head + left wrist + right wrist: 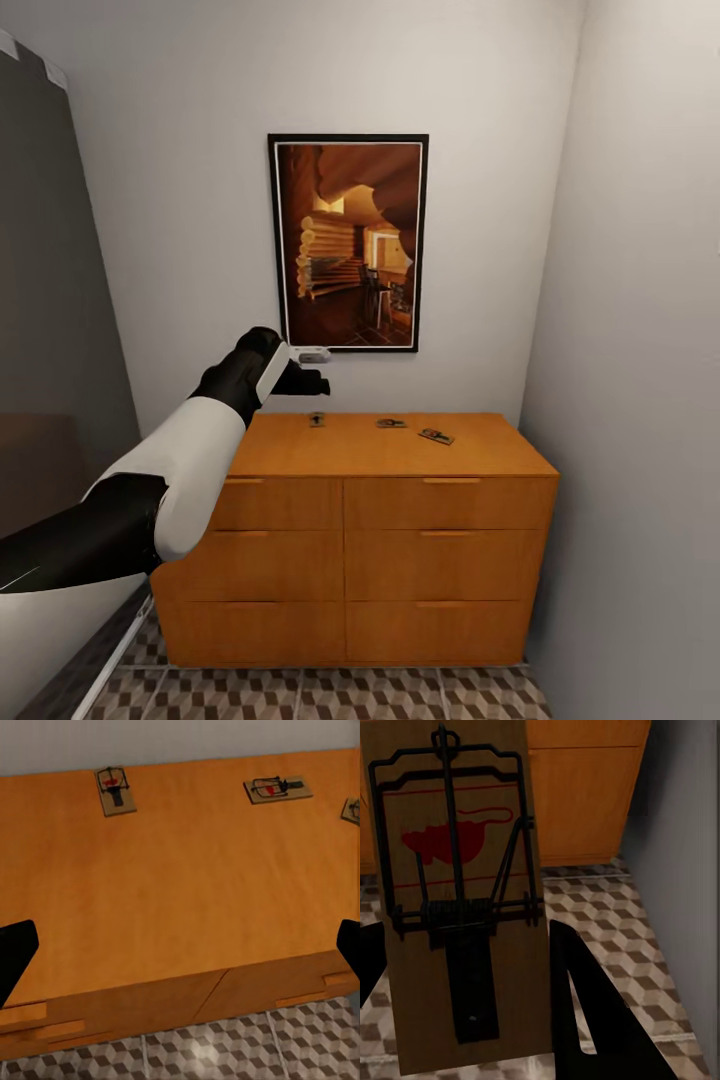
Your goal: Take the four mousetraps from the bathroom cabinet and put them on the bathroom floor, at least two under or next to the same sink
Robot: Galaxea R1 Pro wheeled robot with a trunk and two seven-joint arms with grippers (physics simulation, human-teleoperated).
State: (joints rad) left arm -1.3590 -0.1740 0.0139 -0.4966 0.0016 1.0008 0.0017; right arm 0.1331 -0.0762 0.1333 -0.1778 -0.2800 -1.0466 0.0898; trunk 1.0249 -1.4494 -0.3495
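The right fingers [585,1012] gripped one mousetrap [457,892] above the bathroom floor [615,930], while the left fingers [15,952] hung spread wide over the cabinet [172,907].

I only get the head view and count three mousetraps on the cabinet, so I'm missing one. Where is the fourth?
Observer: The fourth mousetrap is gripped in the right claw. It hangs over the bathroom floor, red bait patch facing the wrist camera.
Operator: Good. Is the left claw carrying anything? The arm hides it from me.
Observer: No. The left claw is open with nothing between its fingers. It hangs above the bare front part of the cabinet top, short of the traps.
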